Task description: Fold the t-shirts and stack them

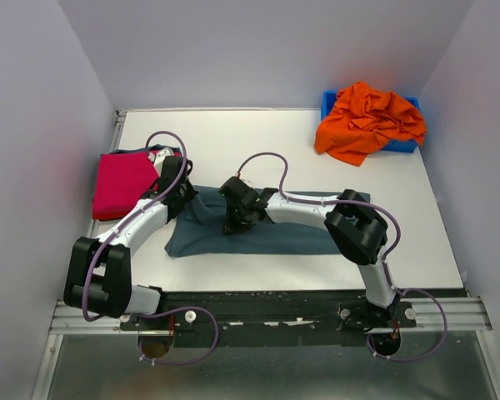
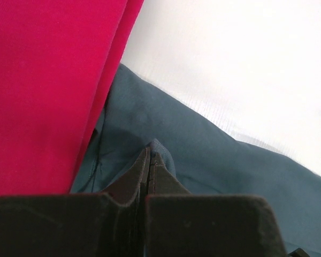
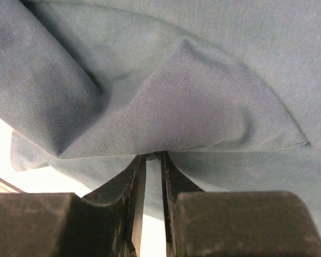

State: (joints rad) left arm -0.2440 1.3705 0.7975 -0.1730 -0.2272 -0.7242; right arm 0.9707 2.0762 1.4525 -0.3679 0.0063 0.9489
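While slate grey-blue t-shirt (image 1: 267, 237) lay spread on table (image 1: 233, 137) | L gripper (image 2: 150, 154) clenched on its fold, beside magenta-red t-shirt (image 1: 121, 183) | R gripper (image 3: 152, 157) slit-narrow at another fold, grip unconfirmed | orange t-shirt (image 1: 367, 121) heaped on blue bin (image 1: 404, 147).

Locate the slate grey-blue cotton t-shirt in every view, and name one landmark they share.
Top external: slate grey-blue cotton t-shirt lies at centre.
Left wrist: t-shirt lower right, beside magenta-red shirt.
Right wrist: t-shirt fills most of frame.
Shared landmark: white table.
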